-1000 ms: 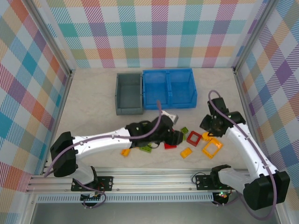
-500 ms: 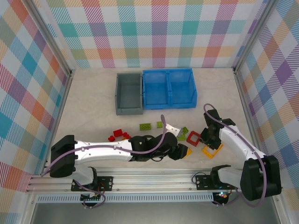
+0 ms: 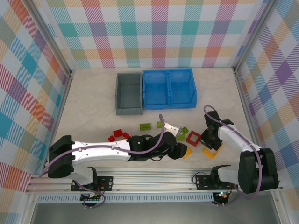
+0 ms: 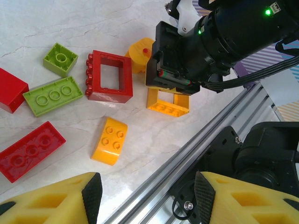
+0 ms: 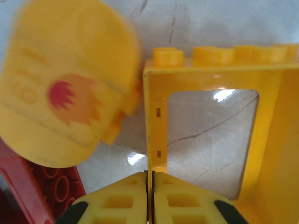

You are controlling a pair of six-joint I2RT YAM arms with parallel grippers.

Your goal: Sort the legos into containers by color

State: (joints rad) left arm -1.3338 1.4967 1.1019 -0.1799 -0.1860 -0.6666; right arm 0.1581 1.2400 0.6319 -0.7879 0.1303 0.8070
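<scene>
At the near right: the right gripper (image 3: 210,141) has come down onto the yellow frame (image 3: 211,150); a second ago it hung farther back, clear of the legos.
Right fingers: the fingers (image 5: 117,200) are pressed together at one side of the frame, with its thin side wall between them (no firm hold on it that I can see).
Left gripper: the left gripper (image 4: 147,189) is spread wide and empty, still well above the table, a curved yellow brick (image 4: 110,140) just ahead of it.
Uncovered: with the left arm swung nearer, the red bricks (image 3: 117,134) and green bricks (image 3: 145,126) show on the table (image 3: 88,112) left of centre.
Containers: the grey bin (image 3: 129,111) and blue bin (image 3: 168,105) sit far, no lego in either.
Meaning: both arms have closed in on yellow pieces, yet sorting looks barely begun; a real grasp comes first.
</scene>
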